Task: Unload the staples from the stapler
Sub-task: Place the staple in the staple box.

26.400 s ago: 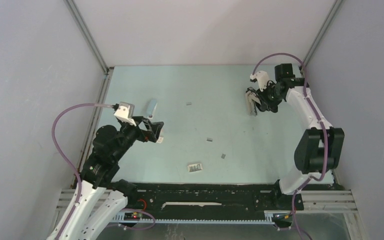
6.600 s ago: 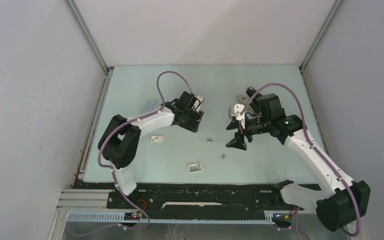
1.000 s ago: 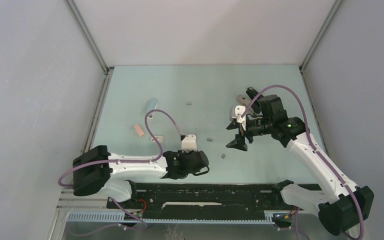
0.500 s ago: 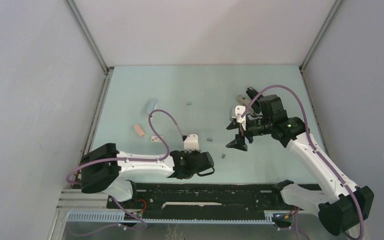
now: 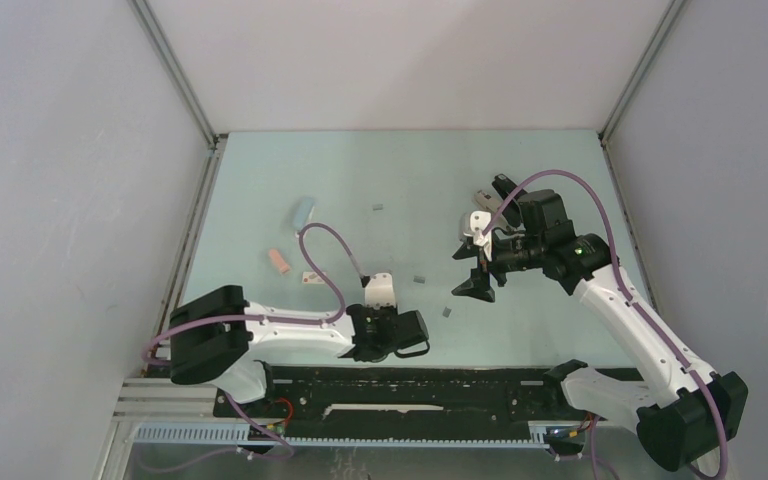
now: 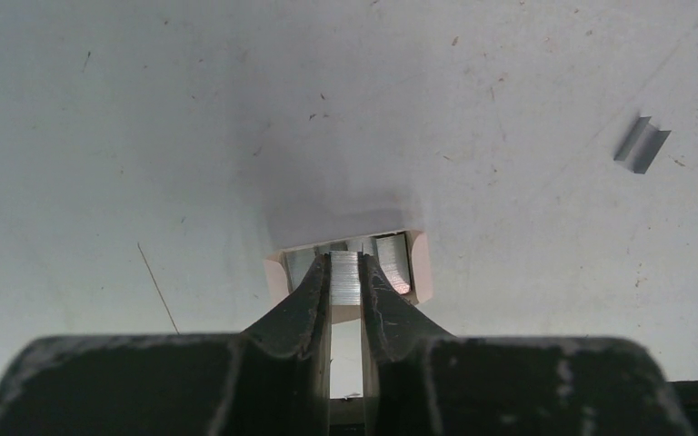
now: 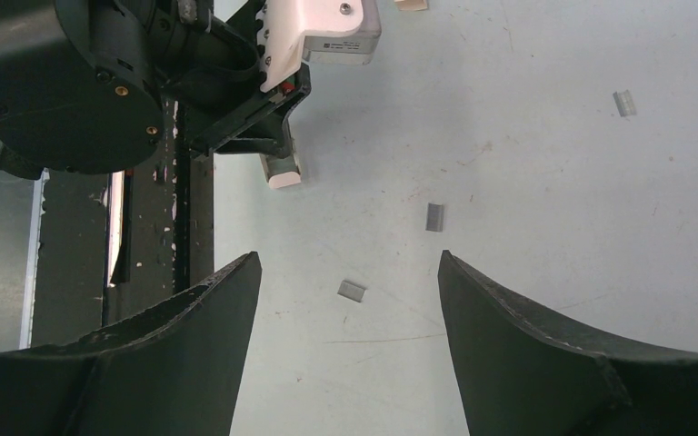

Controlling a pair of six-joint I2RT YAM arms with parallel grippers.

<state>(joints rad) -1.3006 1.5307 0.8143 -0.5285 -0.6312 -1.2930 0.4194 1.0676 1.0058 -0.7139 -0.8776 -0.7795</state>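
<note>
Low down, left arm (image 5: 280, 335) outstretched, left tool (image 6: 345, 264) tight on staples (image 6: 346, 287); right tool (image 7: 347, 260) aloft, spread.

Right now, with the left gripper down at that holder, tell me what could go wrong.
1. The left gripper pinches just one narrow staple strip among others in the holder; lifting may drag the holder along or spill the rest.
2. It works near the table front edge; a dropped strip could fall off.
3. Nearby loose staples could be scattered by a sweeping arm.
</note>
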